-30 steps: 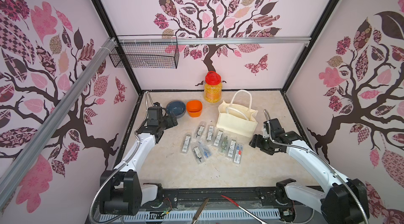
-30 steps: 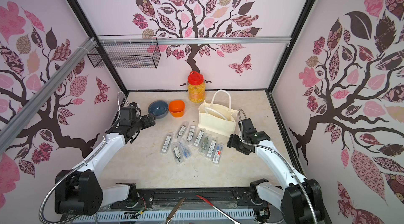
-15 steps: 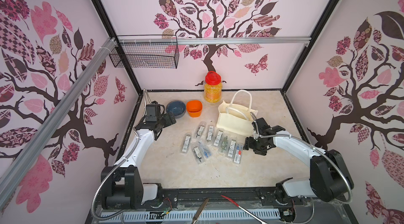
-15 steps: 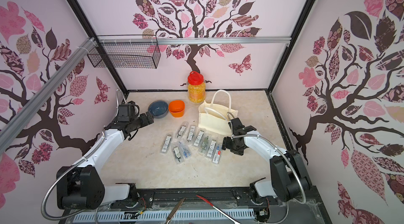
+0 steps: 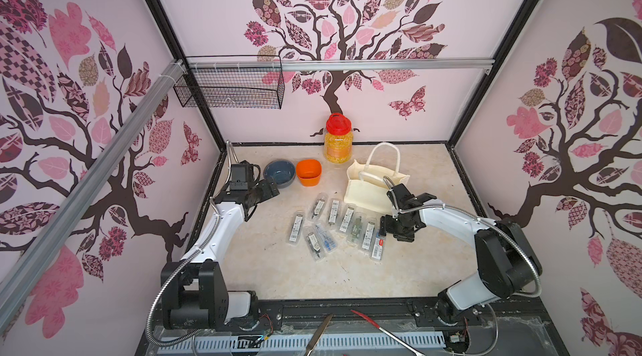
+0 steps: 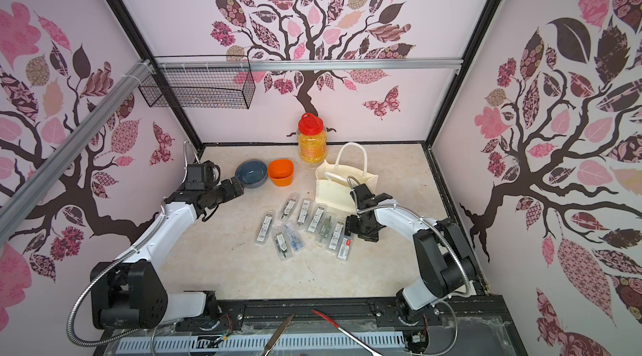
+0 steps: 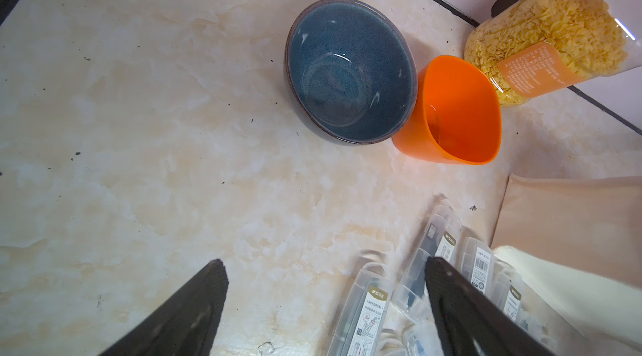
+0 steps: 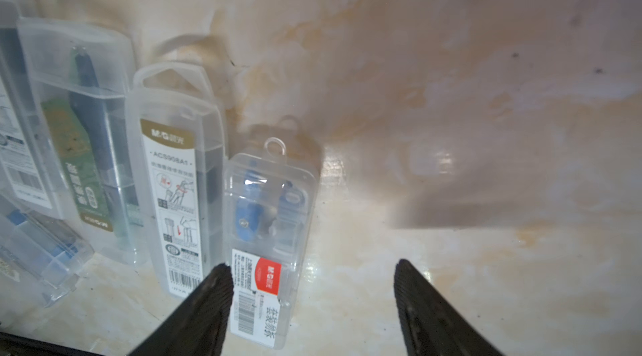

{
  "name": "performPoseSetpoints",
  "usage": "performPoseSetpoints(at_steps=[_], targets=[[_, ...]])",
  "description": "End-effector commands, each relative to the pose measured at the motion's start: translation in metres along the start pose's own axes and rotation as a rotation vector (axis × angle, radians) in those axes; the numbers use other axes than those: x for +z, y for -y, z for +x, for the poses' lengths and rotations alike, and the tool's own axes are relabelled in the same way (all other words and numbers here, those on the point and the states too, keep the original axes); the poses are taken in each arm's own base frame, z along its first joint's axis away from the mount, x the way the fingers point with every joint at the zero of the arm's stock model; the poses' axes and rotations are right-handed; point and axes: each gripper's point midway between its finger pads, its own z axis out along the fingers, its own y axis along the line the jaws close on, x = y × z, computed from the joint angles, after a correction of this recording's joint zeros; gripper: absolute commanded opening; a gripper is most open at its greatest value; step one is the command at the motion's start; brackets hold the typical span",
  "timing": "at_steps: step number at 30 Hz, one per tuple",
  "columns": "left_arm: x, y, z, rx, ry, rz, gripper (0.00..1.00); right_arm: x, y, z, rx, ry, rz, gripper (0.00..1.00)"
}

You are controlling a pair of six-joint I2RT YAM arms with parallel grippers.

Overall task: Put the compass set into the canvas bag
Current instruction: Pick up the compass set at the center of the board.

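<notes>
**Compass set (image 8: pixel 269 212) flat, front of canvas bag (image 5: pixel 366 194)**

Long axis front–back; hang loop twd bag, barcode end frontward. R jaws open over label end, no grip; L jaws open, empty. Cream marbled worktop (image 5: pixel 278 274), tree-decal walls (image 5: pixel 225 7).

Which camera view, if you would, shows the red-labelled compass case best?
The right wrist view: the red-labelled compass case lies close and large, with its blue compass and label clear. In both top views the case is only a small, distant sliver. The left wrist view does not clearly show it.
</notes>
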Motion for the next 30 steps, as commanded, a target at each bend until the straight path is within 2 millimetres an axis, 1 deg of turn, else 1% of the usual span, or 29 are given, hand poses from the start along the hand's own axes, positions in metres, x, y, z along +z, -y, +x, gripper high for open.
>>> performPoseSetpoints(at_steps=[1, 7, 18, 21, 26, 28, 30], targets=[[-0.004, 0.004, -0.010, -0.003, 0.016, 0.007, 0.93, -0.002, -0.003, -0.007, -0.008, 0.016, 0.035, 0.77], [0.000, 0.002, -0.005, -0.012, -0.001, 0.002, 0.93, 0.001, -0.006, -0.009, -0.035, 0.019, 0.079, 0.75], [0.005, 0.001, -0.002, -0.011, -0.023, -0.003, 0.93, 0.010, -0.007, -0.010, -0.061, -0.036, 0.122, 0.72], [0.005, 0.000, -0.002, -0.013, -0.025, -0.006, 0.93, 0.012, -0.007, -0.012, -0.072, -0.043, 0.133, 0.75], [0.002, -0.004, -0.002, -0.013, -0.022, -0.015, 0.93, 0.016, -0.008, -0.014, -0.081, -0.060, 0.139, 0.75], [0.000, -0.005, -0.003, -0.011, -0.019, -0.018, 0.93, 0.018, -0.004, -0.014, -0.085, -0.062, 0.160, 0.79], [-0.002, -0.006, -0.004, -0.009, -0.014, -0.021, 0.93, 0.021, 0.003, -0.010, -0.098, -0.077, 0.186, 0.80]])
